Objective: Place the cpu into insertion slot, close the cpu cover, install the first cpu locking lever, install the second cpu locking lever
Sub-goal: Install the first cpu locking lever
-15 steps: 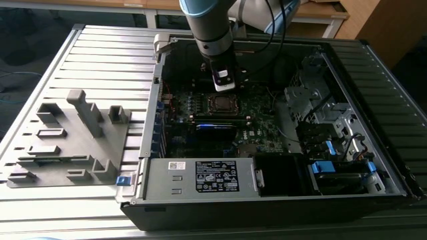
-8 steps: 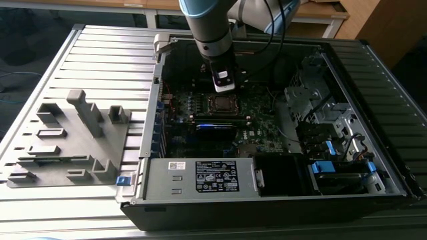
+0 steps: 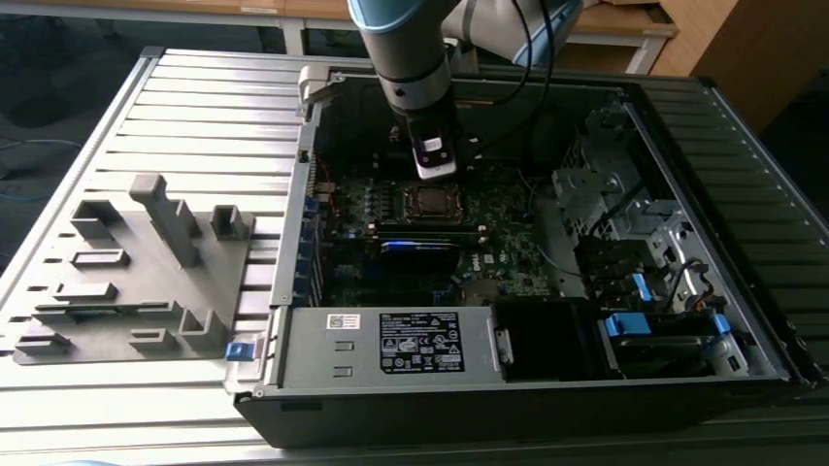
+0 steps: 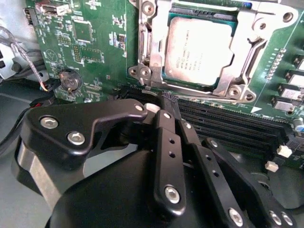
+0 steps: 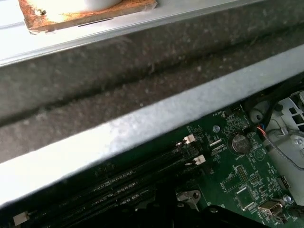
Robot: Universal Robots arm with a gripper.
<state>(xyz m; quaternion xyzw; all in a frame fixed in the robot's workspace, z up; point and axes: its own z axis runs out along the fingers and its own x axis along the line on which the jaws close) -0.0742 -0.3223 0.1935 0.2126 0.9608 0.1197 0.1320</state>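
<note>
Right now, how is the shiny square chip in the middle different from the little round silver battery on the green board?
The cpu is square with a dull grey top; the coin battery is round and much smaller. The cpu sits in its socket with the cpu cover framing it; the battery sits in a round holder, off to the side on the motherboard. Both are flat, silvery metal and lie on that board.

grey fixture tray [image 3: 130, 282], coin battery [image 4: 70, 80]

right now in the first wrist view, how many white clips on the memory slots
3 white clips: two at the slot ends near the coin battery, one at the slots' opposite end. Others may be hidden in shadow.
</note>
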